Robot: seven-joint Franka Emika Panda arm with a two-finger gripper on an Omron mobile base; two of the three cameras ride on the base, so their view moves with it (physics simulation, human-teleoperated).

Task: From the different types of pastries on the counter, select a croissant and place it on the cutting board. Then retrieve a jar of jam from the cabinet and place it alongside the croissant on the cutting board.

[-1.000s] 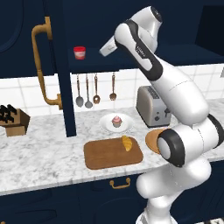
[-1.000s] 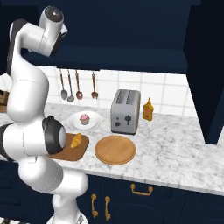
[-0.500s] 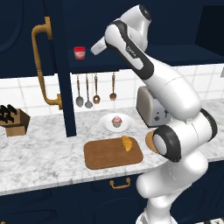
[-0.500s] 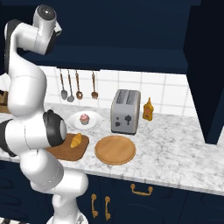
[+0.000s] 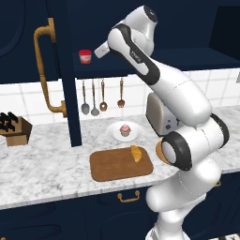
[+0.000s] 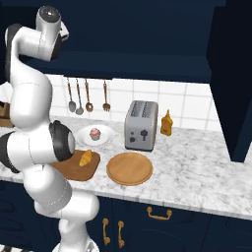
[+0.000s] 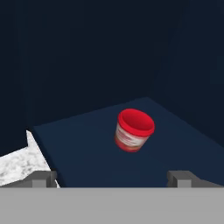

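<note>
The jar of jam (image 7: pixel 134 130), with a red lid and a pale body, stands on the dark shelf of the open cabinet (image 5: pixel 70 28); it also shows as the jar (image 5: pixel 85 56). My gripper (image 7: pixel 113 179) is open, its fingertips (image 7: pixel 41 178) spread wide. The jar is ahead of them and untouched. From the left base, the gripper (image 5: pixel 97 51) hovers just right of the jar. The croissant (image 5: pixel 136 153) lies on the right part of the cutting board (image 5: pixel 112 166). The croissant (image 6: pixel 86 157) and the cutting board (image 6: pixel 88 172) also appear from the right base.
The cabinet door with its brass handle (image 5: pixel 46 70) stands open to the jar's left. A cupcake (image 5: pixel 124 130) sits on a white plate (image 5: pixel 112 133) behind the board. A toaster (image 6: pixel 141 131), round wooden plate (image 6: pixel 130 168), amber bottle (image 6: pixel 167 123), hanging utensils (image 5: pixel 93 96) and knife block (image 5: pixel 14 129) occupy the counter.
The arm has swung left and up toward the cabinet shelf, bringing the hand close to the jar. The croissant and the board have not moved.
</note>
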